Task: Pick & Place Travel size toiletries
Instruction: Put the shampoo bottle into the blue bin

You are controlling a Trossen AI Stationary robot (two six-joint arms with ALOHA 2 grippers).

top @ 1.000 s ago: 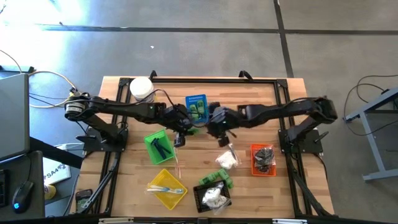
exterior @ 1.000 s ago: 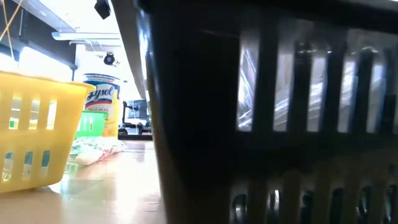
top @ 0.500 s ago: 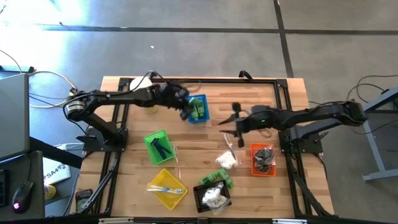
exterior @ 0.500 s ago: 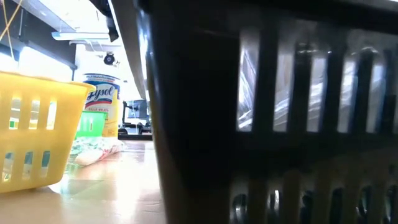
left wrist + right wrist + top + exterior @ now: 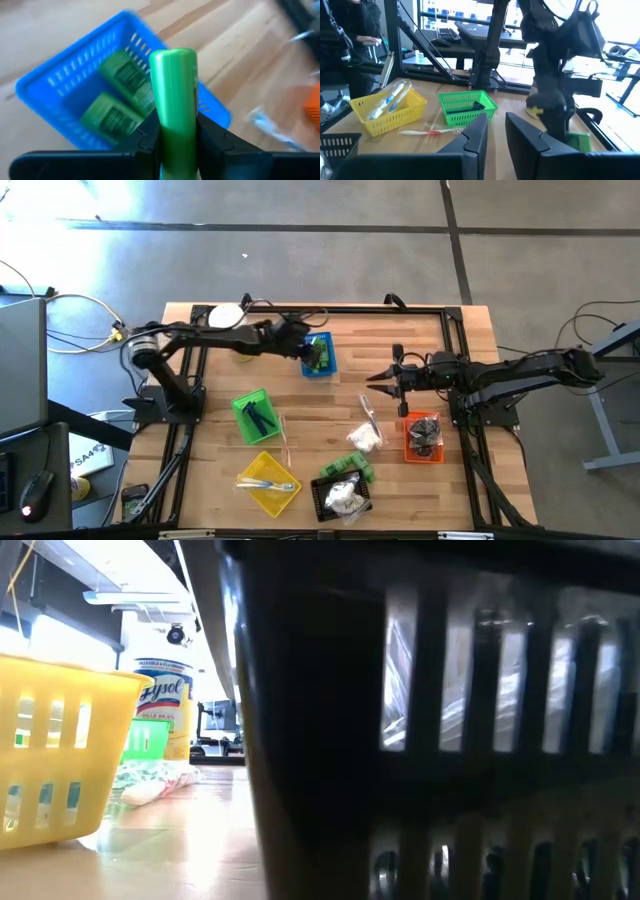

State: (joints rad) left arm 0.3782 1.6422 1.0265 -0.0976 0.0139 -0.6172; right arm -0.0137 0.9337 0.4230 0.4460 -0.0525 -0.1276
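Note:
My left gripper [image 5: 172, 145] is shut on a bright green little bottle [image 5: 172, 90], over the blue basket [image 5: 60, 85] at the table's far middle [image 5: 318, 352]. Two more green bottles [image 5: 117, 97] lie in that basket. My right gripper [image 5: 385, 377] hangs over the table's right half. Its fingers [image 5: 495, 131] stand a narrow gap apart with nothing between them. Loose on the table lie a white packet [image 5: 365, 438], green bottles [image 5: 350, 468] and thin sticks [image 5: 285, 442]. My left gripper pinches the green bottle by its two sides [image 5: 172, 135] between the two fingers. The bottle lies along the fingers, and its rounded end [image 5: 172, 57] sticks out past them. The arm reaches in from the table's left. The bottle is clear of the basket.
Near the front stand a green basket [image 5: 252, 415], a yellow basket [image 5: 268, 480] and a black basket [image 5: 343, 495]. An orange basket [image 5: 423, 435] stands at the right. A big white jar [image 5: 228, 318] stands at the far left. The black basket [image 5: 440, 720] fills most of the low view.
Both grippers were close together at the table's middle. My left gripper has gone toward the far edge, to the blue basket, carrying the green bottle. My right gripper has drawn back toward the table's right edge.

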